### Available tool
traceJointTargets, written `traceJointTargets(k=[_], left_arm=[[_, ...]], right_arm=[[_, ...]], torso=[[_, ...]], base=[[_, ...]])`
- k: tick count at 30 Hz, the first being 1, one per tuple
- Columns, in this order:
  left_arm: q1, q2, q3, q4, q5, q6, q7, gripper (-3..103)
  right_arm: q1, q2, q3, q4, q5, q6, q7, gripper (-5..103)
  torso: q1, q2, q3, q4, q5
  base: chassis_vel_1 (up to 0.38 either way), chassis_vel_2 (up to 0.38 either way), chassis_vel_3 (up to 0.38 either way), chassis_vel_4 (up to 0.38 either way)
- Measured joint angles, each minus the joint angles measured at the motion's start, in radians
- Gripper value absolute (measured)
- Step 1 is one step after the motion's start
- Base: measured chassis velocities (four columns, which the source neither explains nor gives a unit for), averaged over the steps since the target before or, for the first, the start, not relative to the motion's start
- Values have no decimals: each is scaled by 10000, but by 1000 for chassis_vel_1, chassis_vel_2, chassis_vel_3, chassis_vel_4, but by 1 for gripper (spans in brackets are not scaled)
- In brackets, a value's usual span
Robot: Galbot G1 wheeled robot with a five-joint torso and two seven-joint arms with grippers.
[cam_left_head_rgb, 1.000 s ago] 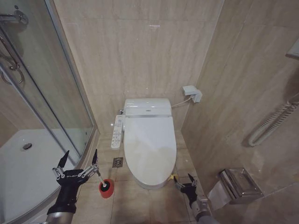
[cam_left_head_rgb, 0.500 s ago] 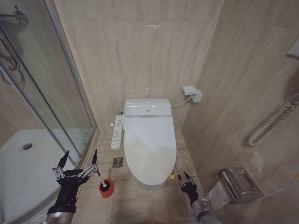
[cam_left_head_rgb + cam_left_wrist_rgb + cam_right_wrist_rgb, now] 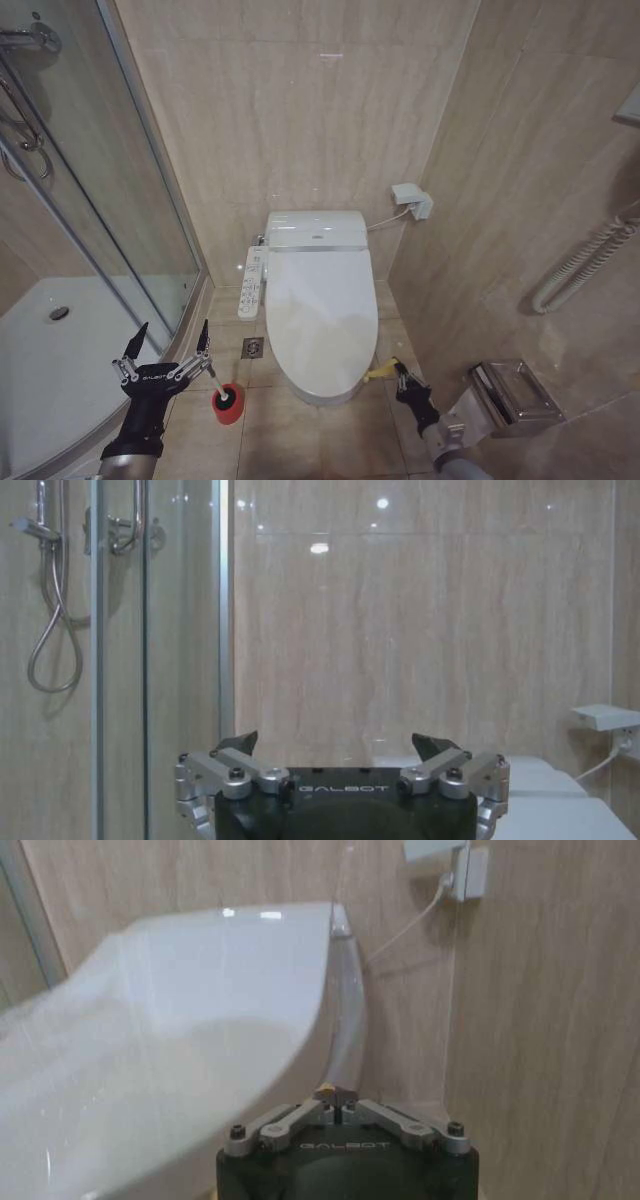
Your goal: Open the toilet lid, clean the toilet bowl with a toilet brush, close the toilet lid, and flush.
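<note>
Right gripper (image 3: pixel 399 372) low at the front right of the toilet lid (image 3: pixel 320 315), fingers pinched together on the yellow strap (image 3: pixel 381 372); lid down. Left gripper (image 3: pixel 168 345) spread wide, holding nothing, left of the lid, above the toilet brush (image 3: pixel 226 403)

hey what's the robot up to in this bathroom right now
It is starting on the toilet. The right hand is shut on the yellow strap at the front edge of the toilet lid, low beside the toilet, and the lid is still down. The left hand hovers open above the floor, near the toilet brush standing in its red cup.
</note>
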Motion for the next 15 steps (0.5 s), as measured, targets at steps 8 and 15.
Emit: traceJointTargets(k=[8,15], left_arm=[[0,0,0,0,0,0,0,100],[0,0,0,0,0,0,0,100]], right_arm=[[-365,-289,442,1917,658,-244,160,0],[127,-490,624,4305,1879,-1808,885,0]], torso=[[0,0,0,-4,-1],[0,0,0,-6,-7]], base=[[0,0,0,0],[0,0,0,0]])
